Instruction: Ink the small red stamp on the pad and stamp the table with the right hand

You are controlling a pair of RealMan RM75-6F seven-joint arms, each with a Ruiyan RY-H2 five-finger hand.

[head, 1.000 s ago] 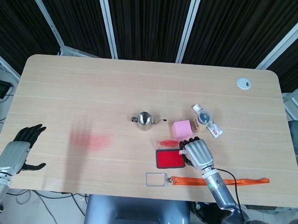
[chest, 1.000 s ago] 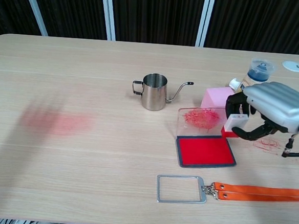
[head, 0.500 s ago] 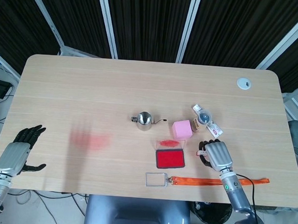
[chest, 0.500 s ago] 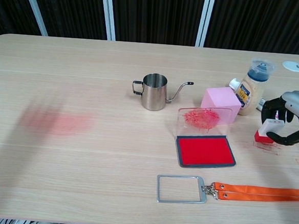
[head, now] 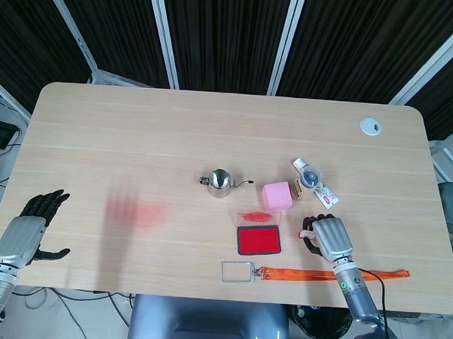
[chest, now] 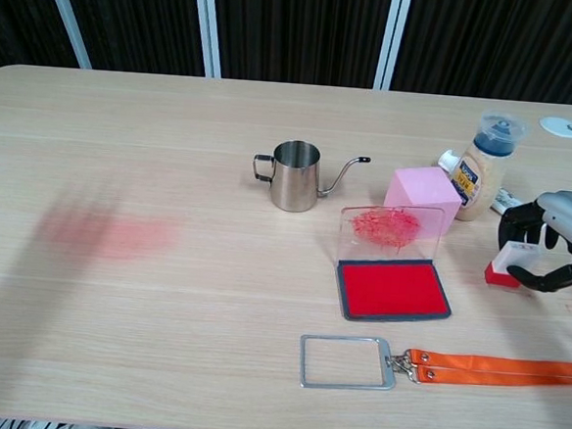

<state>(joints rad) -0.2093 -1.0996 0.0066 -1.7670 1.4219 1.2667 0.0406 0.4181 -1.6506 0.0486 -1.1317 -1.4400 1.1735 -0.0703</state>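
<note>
We see the small red stamp [chest: 504, 268], red-based with a white top, upright with its base on the table [chest: 173, 148], right of the ink pad [chest: 393, 290] and well apart from it. The pad lies flat, its red surface exposed and its clear, ink-smeared lid [chest: 387, 232] raised behind.

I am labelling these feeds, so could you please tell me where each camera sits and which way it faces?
Head view: high above the near edge, looking steeply down on the whole table; both hands show, the left robot hand over the table's near left corner.
Chest view: lower, facing across the tabletop towards the dark panels; only the right robot hand shows.
Shared: right robot hand on the small red stamp, ink pad, kettle.
</note>
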